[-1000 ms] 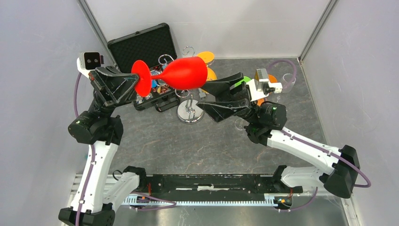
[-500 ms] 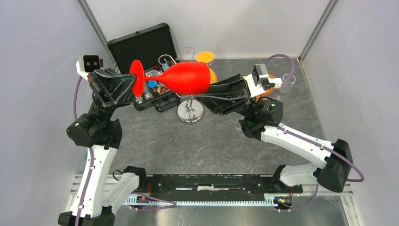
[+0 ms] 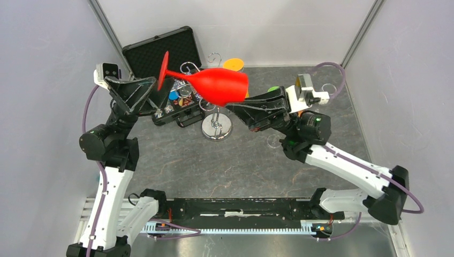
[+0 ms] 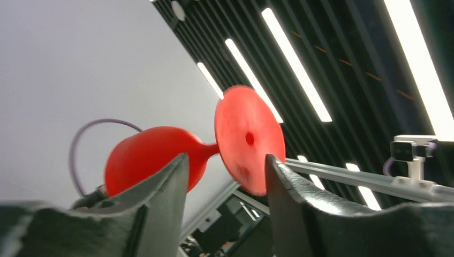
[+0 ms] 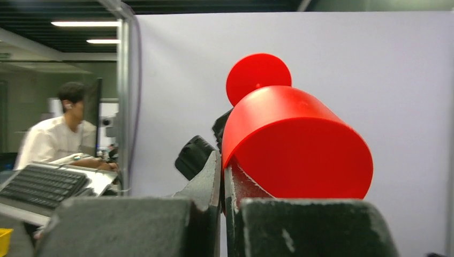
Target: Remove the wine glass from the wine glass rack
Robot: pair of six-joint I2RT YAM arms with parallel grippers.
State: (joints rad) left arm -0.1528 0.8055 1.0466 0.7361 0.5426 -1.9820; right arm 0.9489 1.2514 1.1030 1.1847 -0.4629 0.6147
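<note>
Lying almost level in the air, the wine glass [image 3: 217,85] is held by the right pincer [image 3: 233,106], whose two fingers are pressed narrow on the wall of the bowl at its open mouth. From this pincer the long axis of the glass runs straight ahead: first the bowl, then the thin stem, and at the far end the round foot. The foot is found just in front of the left pincer [image 3: 155,93], which is opened to a middle width. In the left wrist view the foot is seen beyond the tips, between the lines of the two fingers, and no contact can be made out. The bowl end is thus nearer to the right arm and the foot end nearer to the left arm. The rack [image 3: 218,130] is standing below the tips of the right pincer, and its top is partly covered by the glass, so it cannot be told with certainty whether the stem is free of it, though this is judged likely. One wine glass, one rack and two pincers are counted. One black case [image 3: 160,51] is seen beyond the left pincer.
</note>
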